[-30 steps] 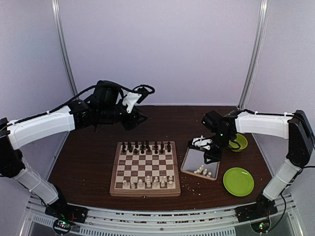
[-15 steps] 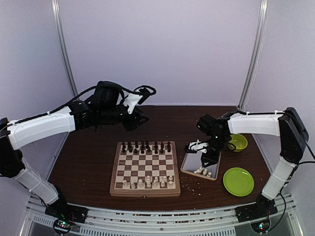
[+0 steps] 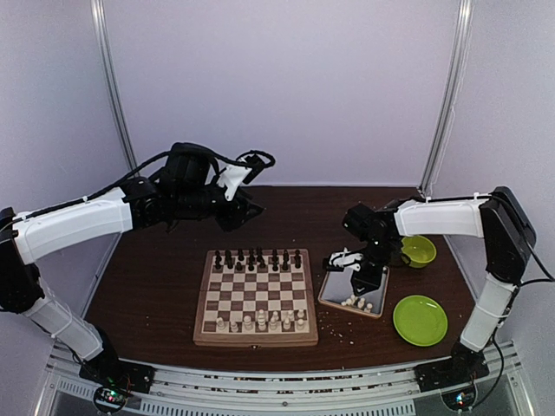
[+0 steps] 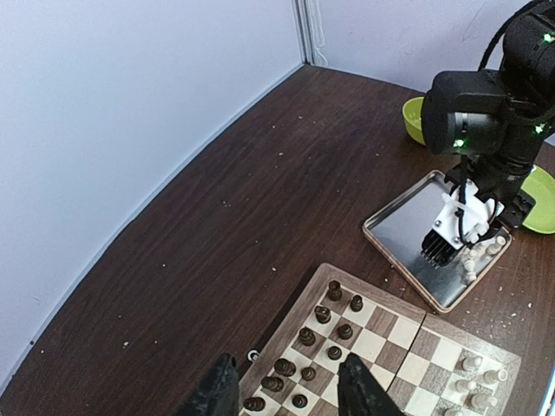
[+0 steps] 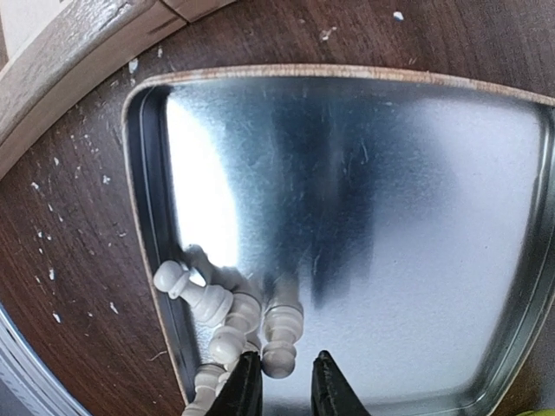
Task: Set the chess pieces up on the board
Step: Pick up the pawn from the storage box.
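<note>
The board [image 3: 206, 299] lies mid-table, with dark pieces on its far rows and several cream-white chess pieces [image 3: 260, 321] on its near row. More white pieces [image 3: 356, 302] lie in a heap at the near corner of a metal tray [image 3: 338, 282]. My right gripper [image 3: 357, 276] hangs low over the tray. In the right wrist view it [image 5: 284, 388] is open, and the rounded end of one lying white piece [image 5: 282, 340] sits between the fingertips [image 5: 247, 387], untouched by the right one. My left gripper [image 4: 286, 394] is open and empty, high over the board's far edge [image 4: 295, 299].
A green bowl [image 3: 420, 250] stands behind the tray on the right and a green plate [image 3: 420, 320] lies in front of it. Pale crumbs are scattered on the brown table around the tray. The tray's raised rim [image 5: 143, 217] runs beside the heap.
My right gripper has moved a little left and lower over the tray, toward the heap of white pieces. The left arm has barely moved.
</note>
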Available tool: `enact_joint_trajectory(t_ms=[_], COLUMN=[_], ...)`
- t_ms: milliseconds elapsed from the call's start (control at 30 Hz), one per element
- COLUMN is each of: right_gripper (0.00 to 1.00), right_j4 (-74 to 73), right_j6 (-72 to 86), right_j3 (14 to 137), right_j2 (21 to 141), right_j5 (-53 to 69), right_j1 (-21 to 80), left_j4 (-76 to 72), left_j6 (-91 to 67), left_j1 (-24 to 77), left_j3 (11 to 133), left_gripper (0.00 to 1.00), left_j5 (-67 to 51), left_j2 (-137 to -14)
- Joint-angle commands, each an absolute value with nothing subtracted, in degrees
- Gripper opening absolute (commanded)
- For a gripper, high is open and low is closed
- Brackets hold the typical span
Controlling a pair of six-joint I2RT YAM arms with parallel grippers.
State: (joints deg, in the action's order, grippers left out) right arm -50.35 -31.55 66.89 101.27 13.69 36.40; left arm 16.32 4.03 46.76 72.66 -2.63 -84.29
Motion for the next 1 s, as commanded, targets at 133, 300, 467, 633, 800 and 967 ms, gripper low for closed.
enact_joint_trajectory(t_ms=[133,300,467,633,800,967], right_gripper=[0.14,0.07,0.04,0.03,0.04,0.04], right_j4=[-49.79,-49.35,-47.76,-46.9,-50.93,-55.12], right_j6=[-31.31,-30.94,-29.73,-28.83,-30.21,-31.22], right_j3=[69.29,70.03,70.43,70.61,71.98,75.66], right_j2=[103.24,103.32,101.84,99.51,98.18,98.8], right_j5=[14.4,13.32,9.72,8.22,19.36,24.32], right_j1=[36.81,36.82,36.7,36.35,36.25,36.32], left_j4=[14.94,15.19,15.46,15.62,15.86,16.56], left_j6=[4.44,4.48,4.48,4.39,4.39,4.48], left_j1=[46.93,46.94,46.94,46.93,46.93,46.94], left_j3=[74.88,75.05,75.3,75.41,75.58,76.24], left_gripper=[0.41,0.4,0.41,0.41,0.41,0.41], left_j5=[-3.8,-3.98,-4.19,-4.47,-4.97,-5.63], left_j2=[-84.37,-84.46,-84.59,-84.64,-84.87,-85.17])
